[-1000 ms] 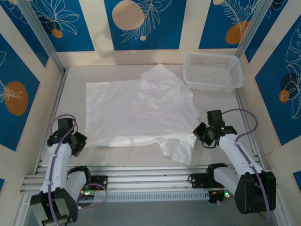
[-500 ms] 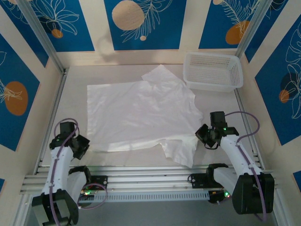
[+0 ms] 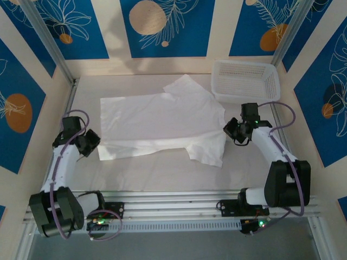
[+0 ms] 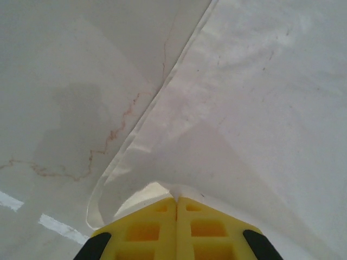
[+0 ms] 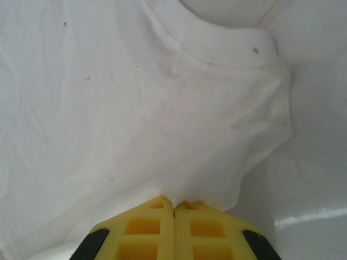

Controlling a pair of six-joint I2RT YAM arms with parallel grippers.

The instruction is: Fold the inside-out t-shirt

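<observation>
Pinching t-shirt (image 3: 162, 122) edges inside left gripper (image 4: 177, 200), right gripper (image 5: 174, 204)

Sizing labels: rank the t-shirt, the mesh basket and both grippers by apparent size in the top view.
1. t-shirt
2. mesh basket
3. left gripper and right gripper: they look alike, so not ranked.

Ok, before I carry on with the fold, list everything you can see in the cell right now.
t-shirt: one, white, spread flat mid-table, hem to the left, collar to the right.
basket: one, white mesh, far right corner of the table.
table: one, pale, under everything.
wall panels: several, blue and cream, around the table.
left gripper: one, yellow fingers, shut on the t-shirt's hem corner.
right gripper: one, yellow fingers, shut on the t-shirt's edge near the collar.
</observation>
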